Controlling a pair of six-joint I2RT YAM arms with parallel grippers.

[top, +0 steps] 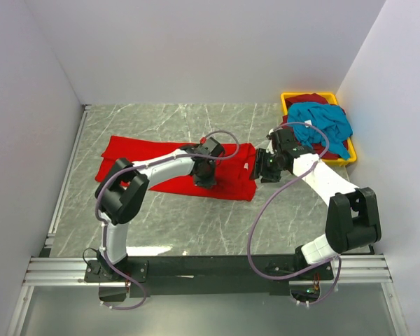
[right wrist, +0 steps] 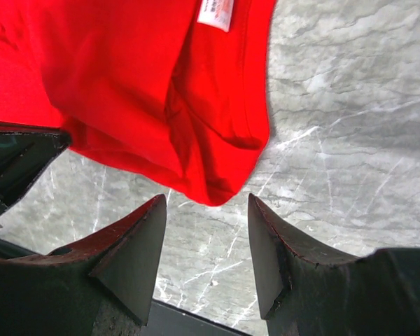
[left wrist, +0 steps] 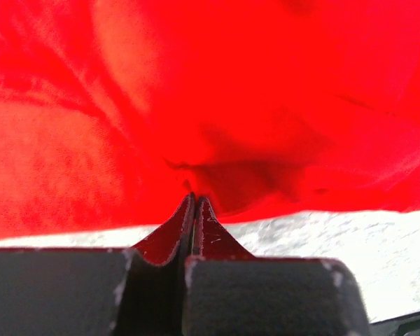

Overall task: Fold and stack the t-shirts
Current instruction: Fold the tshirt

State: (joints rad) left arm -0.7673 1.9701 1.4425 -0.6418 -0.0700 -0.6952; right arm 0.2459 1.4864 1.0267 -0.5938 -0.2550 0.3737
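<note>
Currently the red t-shirt (top: 136,152) lies spread in a long band across the grey marbled surface (top: 196,224), running from the left side to just past the middle. The left tool (top: 205,180) is down on the shirt's near edge, toward the right end of the cloth. In the left wrist view its jaws are pressed together with no gap. The red cloth puckers into a small dark fold right at the tips, so this tool pinches the red t-shirt at that edge. Pale surface shows beyond the hem.

The right tool (top: 264,170) hangs at the shirt's right end, just beside the cloth. In the right wrist view its two dark fingers (right wrist: 136,238) stand well apart. A folded corner of the shirt points toward the gap between them, and neither finger appears to touch it. A white tag (right wrist: 215,12) sits on the cloth farther up, near the edge.

At the far right corner of the surface stands a yellow bin (top: 288,98). A teal-blue t-shirt (top: 325,122) is heaped on top in it and spills over the rim. A dark maroon t-shirt (top: 309,99) shows behind the teal-blue one, at the far side of the bin.
</note>
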